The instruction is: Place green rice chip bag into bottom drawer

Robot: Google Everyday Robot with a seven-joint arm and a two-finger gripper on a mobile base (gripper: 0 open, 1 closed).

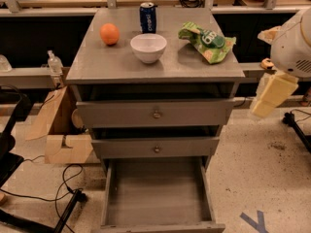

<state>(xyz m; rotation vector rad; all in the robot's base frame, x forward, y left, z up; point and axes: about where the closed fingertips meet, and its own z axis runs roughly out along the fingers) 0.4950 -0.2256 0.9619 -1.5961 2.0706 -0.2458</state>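
Gripper [273, 95] hangs off the right side of the cabinet, higher than the cabinet top, holding nothing. The jaws are spread fully open. It's well apart from the target.

Green rice chip bag [208, 41] lies flat-ish on the desk [121, 64], right rear area, crumpled, logo side up. White bowl [148, 47] sits to its left with a clear gap between them. The can [147, 17] is behind the bowl and the orange [110, 33] is further left.

Handling guess: very light, soft foil, slick surface, and the chips inside will crush. The bag will deform under a pinch and could slide on the desk if nudged sideways. Best hold is probably from above, across a raised wrinkle or the puffed middle, with moderate squeeze. A flat sealed edge looks too low to catch.

Bottom drawer [158, 193] is already pulled out, with a bare grey interior. It looks wide enough for a loose drop.
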